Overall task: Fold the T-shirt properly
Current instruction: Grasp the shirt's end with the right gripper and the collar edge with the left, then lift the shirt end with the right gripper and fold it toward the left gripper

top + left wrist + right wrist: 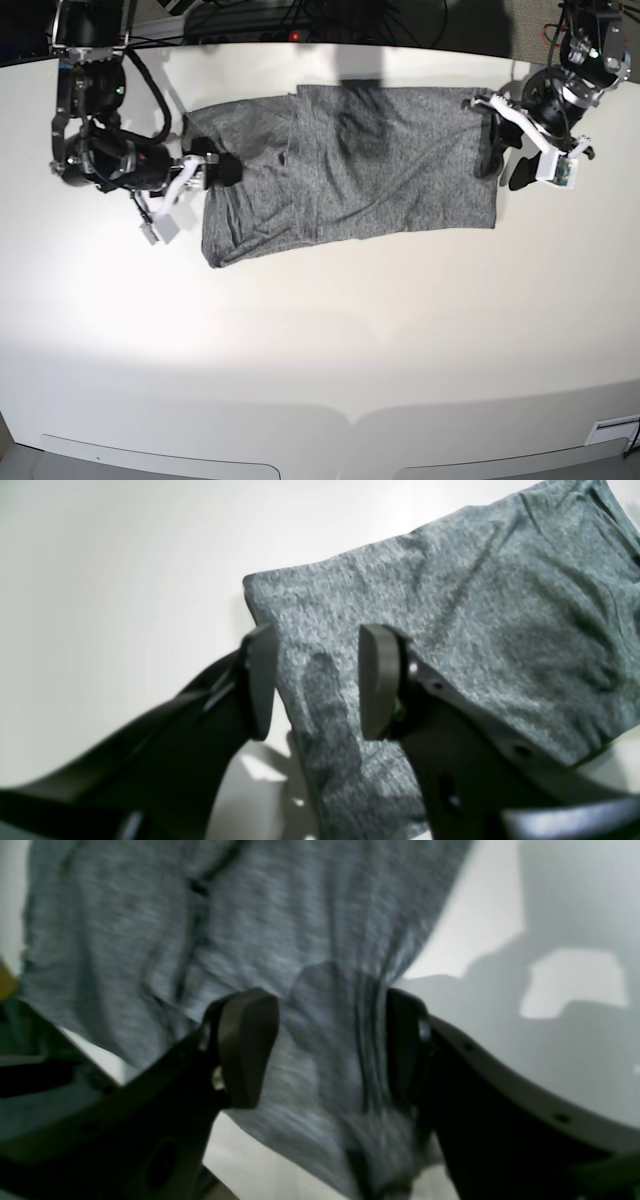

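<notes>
The T-shirt [350, 170] lies flat on the far part of the white table [320, 340], already folded into a long band, so each arm can reach one short end. The left pincer [317, 680] stands spread over the right end, not pinching. The right pincer [332, 1045] is spread wide around the left edge, probably ready to grip it.

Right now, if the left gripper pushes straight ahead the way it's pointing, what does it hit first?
Most likely the T-shirt. In the left wrist view, the left gripper is open, its jaws straddling the shirt's edge near a corner, with grey cloth directly ahead. How far above the fabric it sits is unclear.
</notes>
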Action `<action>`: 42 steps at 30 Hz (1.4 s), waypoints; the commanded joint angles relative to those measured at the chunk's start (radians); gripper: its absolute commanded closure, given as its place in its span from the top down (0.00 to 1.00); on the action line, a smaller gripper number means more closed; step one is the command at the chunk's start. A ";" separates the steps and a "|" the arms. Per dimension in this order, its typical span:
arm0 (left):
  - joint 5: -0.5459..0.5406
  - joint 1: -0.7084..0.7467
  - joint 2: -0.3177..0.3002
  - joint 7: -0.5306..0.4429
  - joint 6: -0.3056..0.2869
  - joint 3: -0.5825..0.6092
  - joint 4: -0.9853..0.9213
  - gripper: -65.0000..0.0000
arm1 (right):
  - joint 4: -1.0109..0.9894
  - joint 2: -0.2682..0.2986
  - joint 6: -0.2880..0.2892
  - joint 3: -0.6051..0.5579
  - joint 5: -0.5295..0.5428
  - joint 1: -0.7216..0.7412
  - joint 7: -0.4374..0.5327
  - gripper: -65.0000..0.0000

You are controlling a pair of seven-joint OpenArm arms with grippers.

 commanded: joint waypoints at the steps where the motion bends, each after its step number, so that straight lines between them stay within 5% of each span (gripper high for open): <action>1: -0.014 -0.002 -0.006 -0.019 -0.003 -0.006 0.017 0.40 | 0.010 -0.001 -0.004 0.000 -0.008 0.005 -0.024 0.56; 6: -0.014 -0.003 -0.006 -0.019 -0.003 -0.006 0.017 0.40 | 0.010 -0.038 -0.003 0.000 -0.008 0.005 -0.040 0.55; 16: -0.011 -0.002 -0.006 0.019 -0.003 -0.006 0.017 0.40 | 0.010 -0.048 -0.001 0.000 -0.038 0.005 -0.001 0.01; 25: 0.036 0.021 -0.007 0.022 -0.003 -0.006 0.014 0.40 | 0.016 -0.023 0.038 0.038 -0.146 0.021 0.100 0.00; 32: 0.042 0.028 -0.006 -0.001 -0.003 -0.005 0.006 0.40 | 0.081 -0.007 0.050 0.148 -0.135 0.053 0.027 0.00; 37: 0.037 0.028 0.002 -0.049 -0.007 -0.003 -0.120 0.40 | 0.250 -0.008 0.063 0.149 -0.014 0.047 -0.074 0.00; 42: -0.034 0.027 0.002 -0.082 -0.137 0.032 -0.227 0.40 | 0.391 -0.024 0.061 0.090 0.043 0.047 -0.106 0.00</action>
